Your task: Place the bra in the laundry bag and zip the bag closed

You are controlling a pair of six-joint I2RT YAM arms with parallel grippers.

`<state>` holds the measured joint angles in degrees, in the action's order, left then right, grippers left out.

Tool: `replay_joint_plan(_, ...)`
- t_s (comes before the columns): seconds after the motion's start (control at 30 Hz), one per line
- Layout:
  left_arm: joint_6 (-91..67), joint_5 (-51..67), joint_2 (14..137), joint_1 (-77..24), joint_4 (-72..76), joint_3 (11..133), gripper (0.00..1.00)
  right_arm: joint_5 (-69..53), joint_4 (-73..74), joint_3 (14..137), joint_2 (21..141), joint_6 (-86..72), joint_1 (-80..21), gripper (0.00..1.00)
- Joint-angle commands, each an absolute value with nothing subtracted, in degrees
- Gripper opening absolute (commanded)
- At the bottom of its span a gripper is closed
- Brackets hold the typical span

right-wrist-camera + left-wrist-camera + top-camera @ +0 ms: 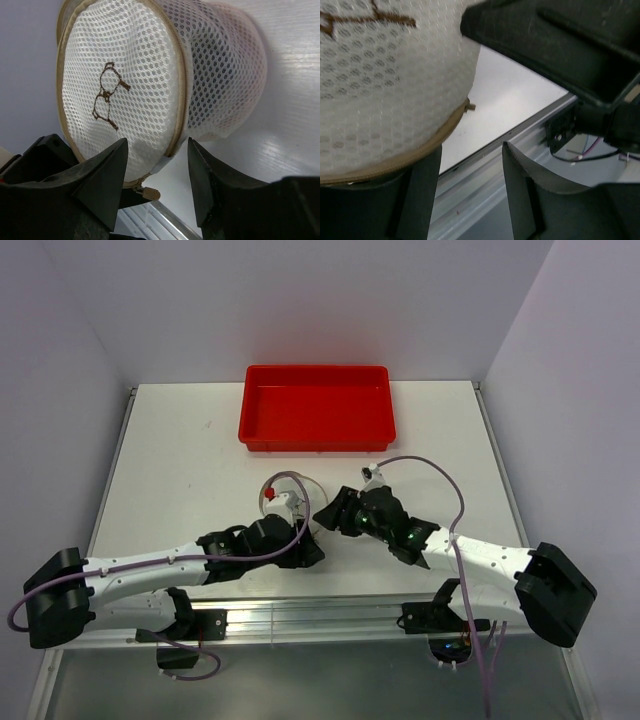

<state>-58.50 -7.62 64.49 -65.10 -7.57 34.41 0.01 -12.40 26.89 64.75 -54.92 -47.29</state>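
In the right wrist view the laundry bag [130,75] fills the upper middle. The right gripper [157,150] and left gripper [471,152] are both spread and pinch nothing.

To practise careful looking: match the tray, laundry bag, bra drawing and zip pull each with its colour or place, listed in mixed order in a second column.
1 tray
2 laundry bag
3 bra drawing
4 zip pull

A brown, on the round lid
B red, at the far edge of the table
C tan, hanging below the lid's rim
D white see-through mesh

Pairs: 1-B; 2-D; 3-A; 4-C
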Motion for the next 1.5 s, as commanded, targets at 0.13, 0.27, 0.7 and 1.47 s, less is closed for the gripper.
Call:
replay_joint_plan(0.13,-62.3,-15.3,64.0,-65.4,1.8,33.2,0.59,-2.2,-18.9,25.6,66.0,-57.1,-46.7,0.53)
replay_joint_plan(0.27,-63.8,-17.8,64.4,-65.6,3.4,32.0,0.58,-2.1,-19.6,25.2,66.3,-57.3,-46.3,0.49)
replay_joint_plan(0.7,-67.4,-23.7,65.2,-67.6,9.4,28.3,0.46,-3.2,-20.5,24.3,65.2,-57.8,-46.5,0.24)
replay_joint_plan(1.47,-70.0,-26.9,65.7,-70.1,12.8,27.4,0.25,-0.9,-22.5,22.6,64.1,-58.0,-49.4,0.12)
